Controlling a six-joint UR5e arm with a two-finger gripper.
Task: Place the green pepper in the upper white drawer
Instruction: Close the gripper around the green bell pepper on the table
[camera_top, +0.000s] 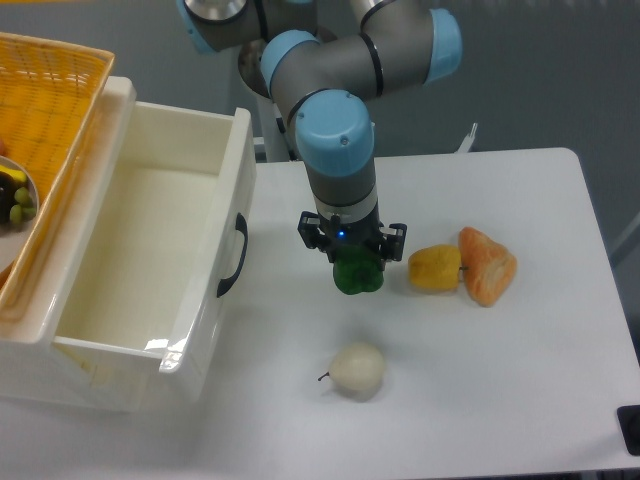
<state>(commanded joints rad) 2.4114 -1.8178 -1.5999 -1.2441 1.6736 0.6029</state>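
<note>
Above the white table (520, 380), fingers (355, 262) grip the green pepper (358, 276).

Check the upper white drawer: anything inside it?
The upper white drawer is pulled open and its visible floor is bare white. The near front wall hides a strip of the floor behind it. The green pepper is outside, at the gripper, over the table.

no readable text, no labels, no brands, no numbers, no signs
</note>
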